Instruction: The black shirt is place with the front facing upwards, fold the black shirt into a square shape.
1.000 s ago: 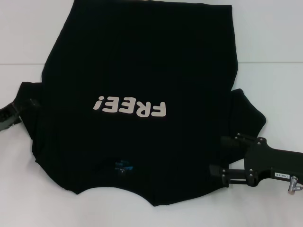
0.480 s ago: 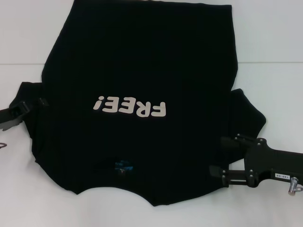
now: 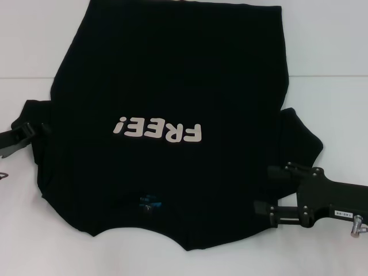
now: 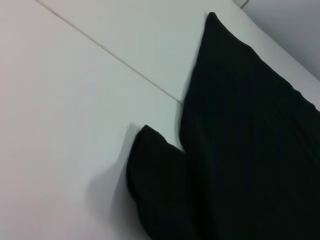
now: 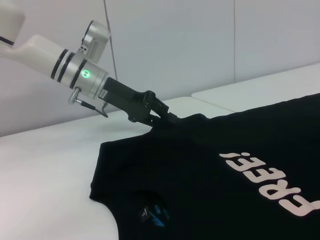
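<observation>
Pincer left (image 5: pixel 167 117) is closing on the black shirt (image 3: pixel 172 86) sleeve; right pincer (image 3: pixel 265 190) stands apart. A shallow pinch could slip, bunching the fold.

You have one large black short-sleeved cloth T-shirt (image 3: pixel 172 80) with pale "FREE!" lettering, one white table (image 3: pixel 322 46) under it, and two black robot grippers: left gripper (image 3: pixel 40 127), right gripper (image 3: pixel 267 190).
</observation>
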